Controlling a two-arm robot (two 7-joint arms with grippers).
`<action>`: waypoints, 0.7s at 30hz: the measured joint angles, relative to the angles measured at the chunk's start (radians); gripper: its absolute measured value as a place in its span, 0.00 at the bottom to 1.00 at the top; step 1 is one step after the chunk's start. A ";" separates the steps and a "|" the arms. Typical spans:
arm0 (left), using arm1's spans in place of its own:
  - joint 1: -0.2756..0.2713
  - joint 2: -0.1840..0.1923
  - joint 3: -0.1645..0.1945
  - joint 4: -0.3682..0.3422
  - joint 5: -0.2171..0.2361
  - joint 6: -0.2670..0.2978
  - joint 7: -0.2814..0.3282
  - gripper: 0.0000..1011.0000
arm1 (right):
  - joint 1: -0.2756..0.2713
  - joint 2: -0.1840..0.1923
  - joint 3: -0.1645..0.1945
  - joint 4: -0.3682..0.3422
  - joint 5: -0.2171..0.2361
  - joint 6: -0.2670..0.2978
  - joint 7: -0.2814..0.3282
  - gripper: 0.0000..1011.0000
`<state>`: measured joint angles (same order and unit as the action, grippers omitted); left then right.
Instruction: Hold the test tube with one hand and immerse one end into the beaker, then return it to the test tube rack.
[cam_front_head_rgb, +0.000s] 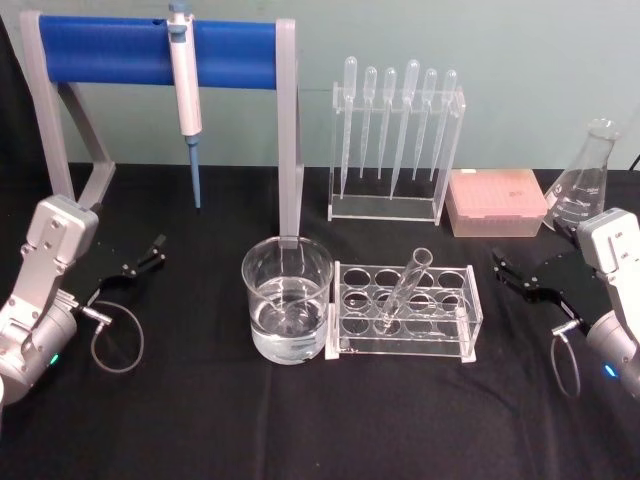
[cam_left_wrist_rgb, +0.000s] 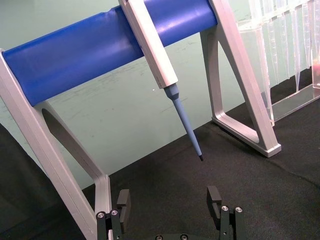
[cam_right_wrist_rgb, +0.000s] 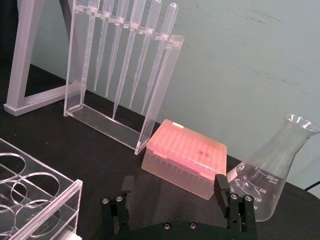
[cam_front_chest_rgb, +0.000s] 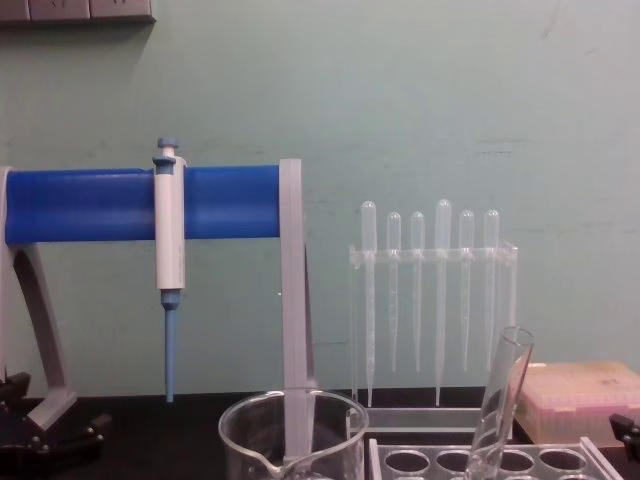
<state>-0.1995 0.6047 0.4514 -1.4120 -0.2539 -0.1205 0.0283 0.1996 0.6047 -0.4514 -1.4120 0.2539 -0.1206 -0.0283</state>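
The test tube (cam_front_head_rgb: 405, 290) is a long clear glass tube leaning in a clear plastic rack (cam_front_head_rgb: 455, 345) at the table's centre. In the chest view, the test tube (cam_front_chest_rgb: 500, 400) rises above the rack with its open rim up. The beaker (cam_front_head_rgb: 287, 300) stands just left of the rack and holds some clear liquid. My left gripper (cam_front_head_rgb: 148, 256) rests open at the left side of the table, well away from the beaker. My right gripper (cam_front_head_rgb: 500, 268) is open at the right, a short way from the rack's end. The wrist views show each gripper, left (cam_left_wrist_rgb: 169, 197) and right (cam_right_wrist_rgb: 174, 185), with nothing between its fingers.
A grey stand with a blue bar (cam_front_head_rgb: 150, 50) at the back left carries a white-and-blue pipette (cam_front_head_rgb: 187, 110). Behind the rack stand a clear holder of plastic pipettes (cam_front_head_rgb: 395, 150), a pink tip box (cam_front_head_rgb: 497, 202) and a conical flask (cam_front_head_rgb: 585, 185).
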 joint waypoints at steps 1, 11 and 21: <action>0.000 0.000 0.000 0.000 0.000 0.000 0.000 0.99 | 0.000 0.000 0.000 0.000 0.000 0.000 0.000 0.99; 0.000 0.000 0.000 0.000 0.000 0.000 0.000 0.99 | 0.000 0.000 0.000 0.000 0.000 0.000 0.000 0.99; 0.000 0.000 0.000 0.000 0.000 0.000 0.000 0.99 | 0.000 0.000 0.000 0.000 0.000 0.000 0.000 0.99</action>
<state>-0.1995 0.6047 0.4514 -1.4120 -0.2539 -0.1205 0.0283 0.1996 0.6047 -0.4514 -1.4120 0.2539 -0.1205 -0.0283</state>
